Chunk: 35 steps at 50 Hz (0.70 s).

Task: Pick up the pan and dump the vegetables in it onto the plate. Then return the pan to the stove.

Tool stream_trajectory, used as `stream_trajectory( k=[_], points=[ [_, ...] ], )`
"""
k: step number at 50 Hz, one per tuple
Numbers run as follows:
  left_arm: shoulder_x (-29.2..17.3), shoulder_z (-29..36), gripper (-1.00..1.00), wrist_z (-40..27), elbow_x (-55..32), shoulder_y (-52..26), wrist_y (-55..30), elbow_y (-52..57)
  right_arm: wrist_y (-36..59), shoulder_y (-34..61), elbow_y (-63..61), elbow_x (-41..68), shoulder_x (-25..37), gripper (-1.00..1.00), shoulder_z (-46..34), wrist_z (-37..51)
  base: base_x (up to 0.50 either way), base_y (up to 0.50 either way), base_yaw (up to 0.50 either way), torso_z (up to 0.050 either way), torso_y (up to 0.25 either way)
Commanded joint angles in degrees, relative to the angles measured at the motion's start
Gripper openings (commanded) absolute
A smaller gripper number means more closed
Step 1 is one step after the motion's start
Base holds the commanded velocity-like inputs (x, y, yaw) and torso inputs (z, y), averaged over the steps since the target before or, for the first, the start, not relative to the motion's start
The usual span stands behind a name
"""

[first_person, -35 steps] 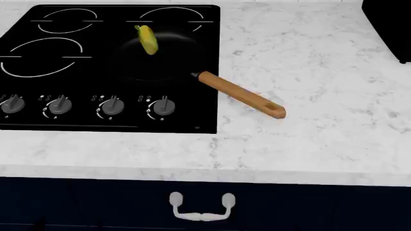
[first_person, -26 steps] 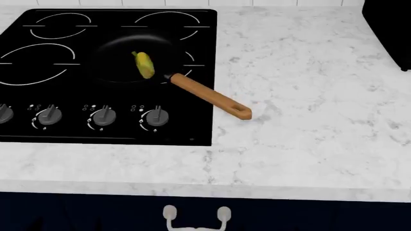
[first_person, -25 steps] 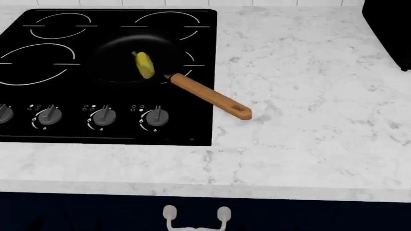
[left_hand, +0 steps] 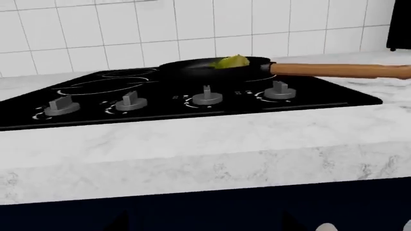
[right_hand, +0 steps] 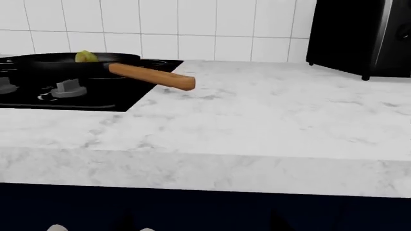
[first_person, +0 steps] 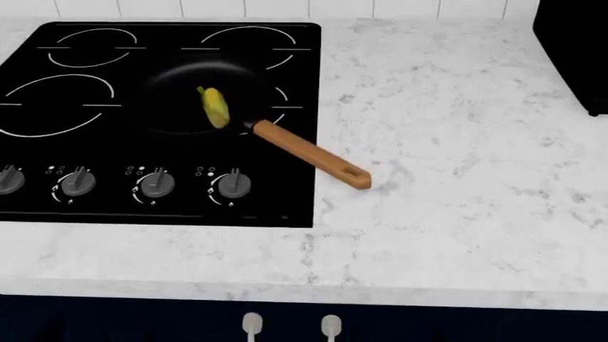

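White marble-patterned countertop (first_person: 456, 178) over dark navy cabinet fronts (left_hand: 205, 211), backed by a white tiled wall (right_hand: 160, 29). One stove (first_person: 57, 206), a glossy black glass cooktop with four burners drawn in white arcs, is set into the counter at 9 o'clock of the head view; four grey knobs (first_person: 155, 184) line its near edge. One pan (first_person: 181, 107), matte black, sits on the stove's right-hand burners, its single wooden handle (first_person: 312, 154) running toward 4 o'clock and ending over the marble. The pan holds one yellow corn cob (first_person: 215, 107) with a green tip, lying near the handle side. A large black appliance (right_hand: 359, 33) stands at 2 o'clock. No plate appears in any view. Both grippers are faintly in view at the bottom of the wrist views, and open.
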Motion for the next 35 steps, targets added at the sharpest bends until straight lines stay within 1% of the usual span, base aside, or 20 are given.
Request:
stream_trajectory(
  k=[1, 5, 17, 18, 19, 20, 27, 35],
  points=[
    [-0.92, -1.34, 1.00, 1.56, -2.16, 0.08, -10.23, 9.74, 5.48, -0.28, -5.52, 0.44, 1.07, 1.00, 0.09, -1.60, 0.00, 0.00, 0.00, 0.049, 0.064],
    [-2.22, -0.71, 1.00, 1.84, -2.33, 0.34, -15.76, 16.15, 9.34, -0.10, -9.21, -1.53, 2.60, 1.00, -0.95, -1.05, 0.00, 0.00, 0.00, 0.049, 0.065],
    [-4.76, -1.23, 1.00, 2.53, -3.86, -3.16, -23.93, 21.24, 18.71, 3.71, -17.43, -1.87, 5.61, 1.00, -0.78, -1.62, 0.00, 0.00, 0.00, 0.048, 0.066],
    [-4.15, -2.70, 1.00, 3.48, -6.74, -3.54, -25.54, 21.79, 19.40, 4.02, -18.85, 1.75, 4.99, 1.00, 0.84, -3.06, 0.01, 0.00, 0.00, 0.049, 0.062],
    [-4.82, -2.13, 1.00, 2.94, -5.50, -4.03, -26.28, 22.63, 20.52, 4.64, -19.61, -0.40, 5.75, 1.00, -0.12, -2.21, 0.00, 0.00, 0.00, 0.049, 0.066],
    [-4.80, -2.88, 1.00, 3.36, -6.79, -4.70, -27.90, 23.48, 21.56, 5.17, -20.43, 0.67, 5.78, 1.00, 0.30, -2.77, 0.00, 0.00, 0.00, 0.048, 0.064],
    [-6.68, -2.30, 1.00, 3.26, -6.21, -7.32, -31.92, 25.78, 25.73, 7.46, -22.79, -0.17, 7.27, 1.00, 0.00, -2.54, 0.00, 0.00, 0.00, 0.049, 0.066],
    [-8.39, -1.74, 1.00, 3.79, -6.72, -10.32, -37.34, 28.81, 35.13, 13.01, -27.09, 0.14, 9.80, 1.00, -1.22, -4.48, 0.00, 0.00, 0.00, 0.049, 0.065]
  ],
)
